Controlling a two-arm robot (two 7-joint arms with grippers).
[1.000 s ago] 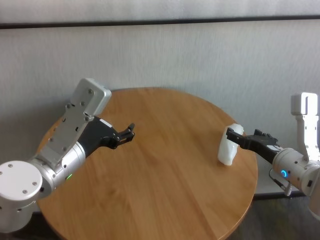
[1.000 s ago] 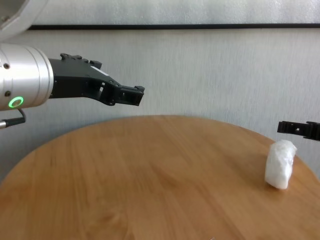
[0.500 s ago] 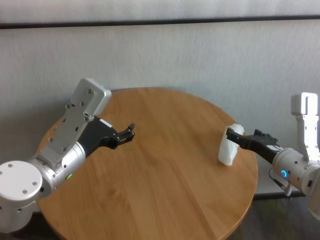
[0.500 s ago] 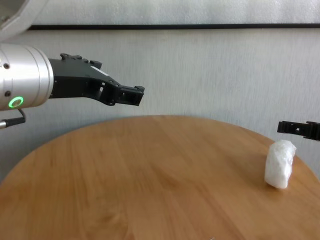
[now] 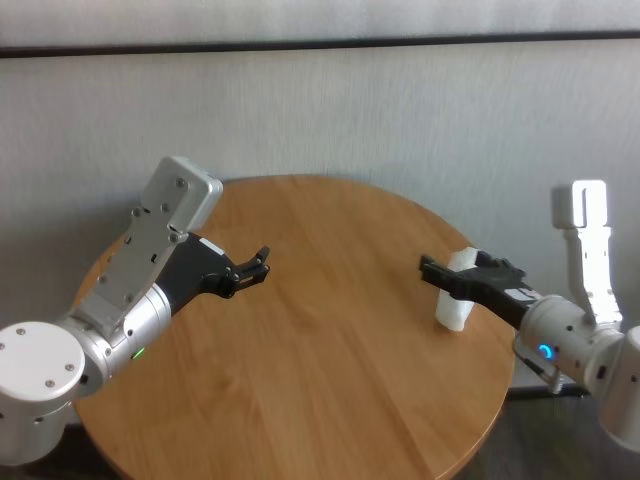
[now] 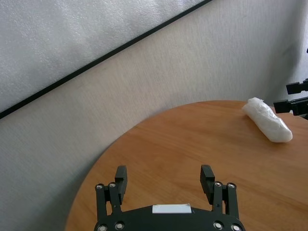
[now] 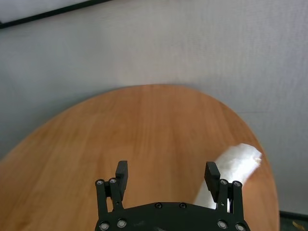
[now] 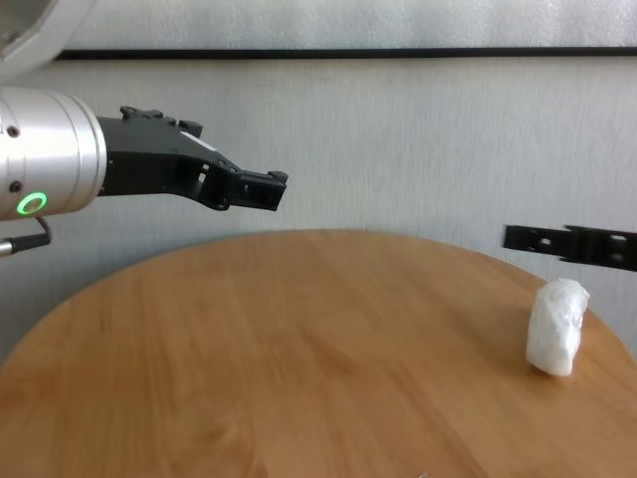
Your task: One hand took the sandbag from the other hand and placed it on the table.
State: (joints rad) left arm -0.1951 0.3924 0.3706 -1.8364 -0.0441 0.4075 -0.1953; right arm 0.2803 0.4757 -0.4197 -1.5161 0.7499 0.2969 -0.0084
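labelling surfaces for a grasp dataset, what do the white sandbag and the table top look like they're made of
Sandbag: looks like a soft pouch in thin, slightly glossy white plastic film; its skin is crinkled and lumpy. The filling cannot be seen.
Table: looks like wood or wood-grain laminate, smooth light brown with long grain streaks; which of the two cannot be told.

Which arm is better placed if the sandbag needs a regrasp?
Right, probably. The right gripper hangs open just above the sandbag at the table edge. The left gripper, also open, is across the table.
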